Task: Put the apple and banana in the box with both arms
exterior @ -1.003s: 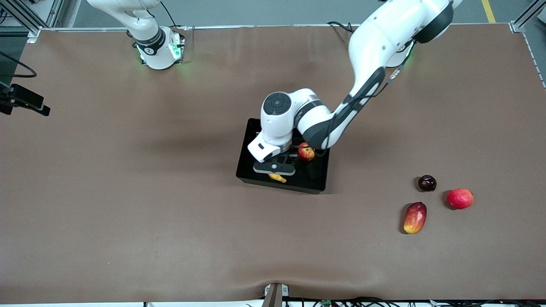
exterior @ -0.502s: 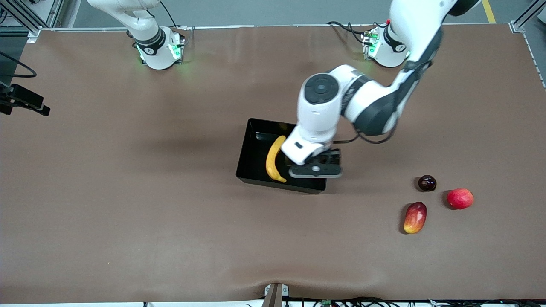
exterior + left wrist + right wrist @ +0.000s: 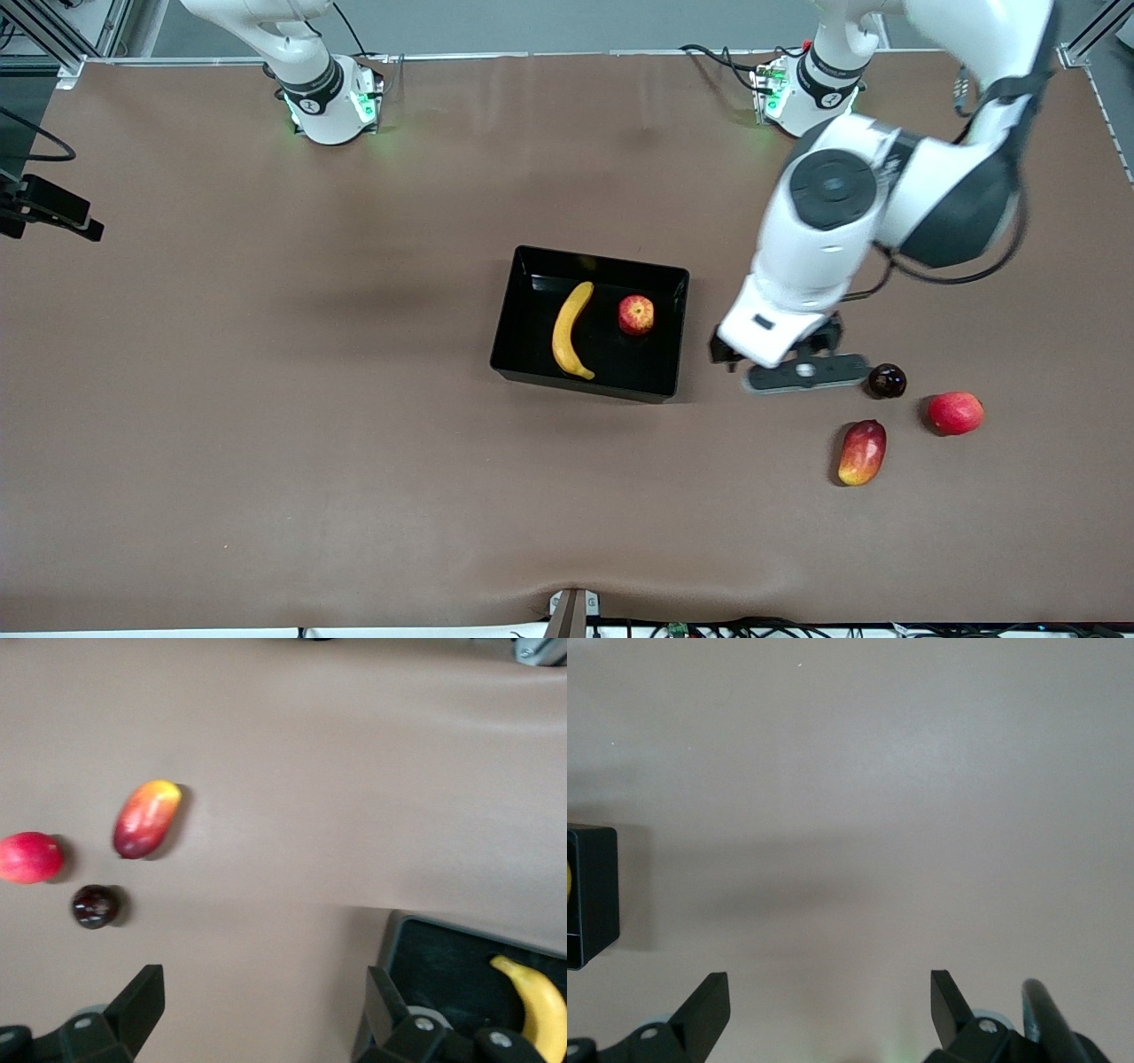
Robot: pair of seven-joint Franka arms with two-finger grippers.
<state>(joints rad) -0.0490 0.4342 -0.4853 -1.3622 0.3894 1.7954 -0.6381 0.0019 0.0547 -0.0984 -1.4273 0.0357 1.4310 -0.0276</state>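
1. Front view, nearest to farthest, all placed against the box (image 3: 514, 319): mango (image 3: 862, 452) lies nearer the camera than the box, well off toward the left arm's end.
2. Red fruit (image 3: 956, 413) sits just beside the mango, a bit farther from the camera and closer to the left arm's end, apart from it.
3. Dark round fruit (image 3: 887, 380) is next back, near both, touching neither.
4. Left gripper (image 3: 804, 373) hangs over bare table between the box and the dark fruit, outside the box rim. Jaws spread wide, nothing between them.
5. Left wrist view confirms: both fingers (image 3: 133, 1005) stand apart over mat, with mango (image 3: 145, 818), red fruit (image 3: 29, 857), dark fruit (image 3: 94, 905) and a box corner (image 3: 403, 943) in sight.
6. Box is black, shallow, mid-table.
7. Banana (image 3: 570, 330) lies flat in the box, on the half toward the right arm's end, long axis running near to far. Its tip also shows in the left wrist view (image 3: 538, 1003).
8. Apple (image 3: 636, 315) sits in the box on the half toward the left arm's end, beside the banana, not touching it.
9. Right arm (image 3: 292, 53) waits at its base, farther from the camera than the box; gripper at the far left edge of front view.
10. Right gripper (image 3: 828, 1014): wrist view shows jaws wide apart, empty, over bare mat with a box edge (image 3: 594, 895) off to one side.
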